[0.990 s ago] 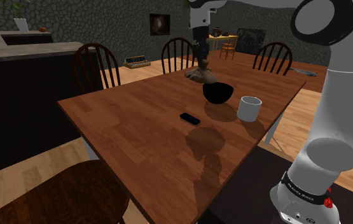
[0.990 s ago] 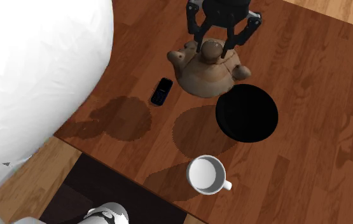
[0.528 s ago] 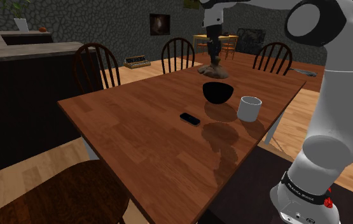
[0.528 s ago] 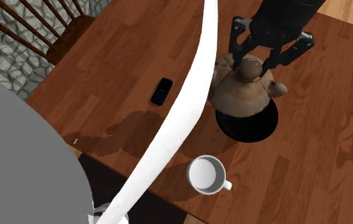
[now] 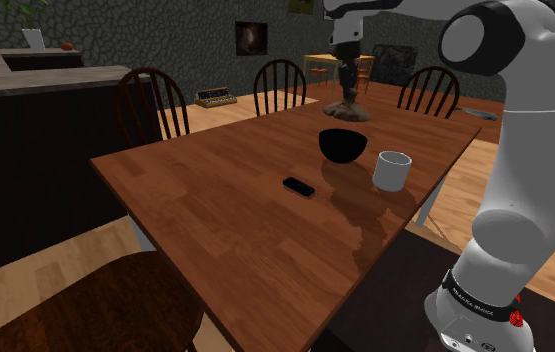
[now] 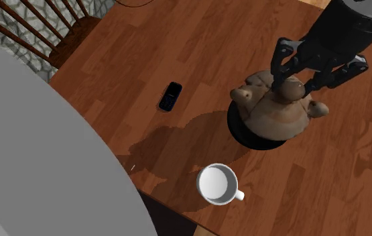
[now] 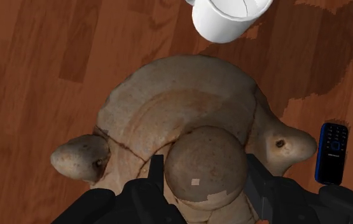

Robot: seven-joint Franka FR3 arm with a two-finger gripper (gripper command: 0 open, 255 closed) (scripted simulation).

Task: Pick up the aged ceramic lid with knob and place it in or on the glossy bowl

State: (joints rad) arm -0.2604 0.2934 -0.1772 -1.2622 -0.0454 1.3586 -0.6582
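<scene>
Lid (image 6: 279, 115), gripped by its knob (image 7: 200, 162) between the fingers (image 7: 258, 181), hangs above the black bowl (image 5: 343, 146) on the table (image 6: 144, 53); judged best centred, then lowered level before letting go.

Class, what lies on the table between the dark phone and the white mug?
Nothing: in the second exterior view, bare wooden table crossed by shadow separates the phone from the mug.

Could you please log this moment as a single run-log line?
stage: pre-place | gripper: shut on lid | lid: held above bowl, not touching | mug, phone: on table
</scene>
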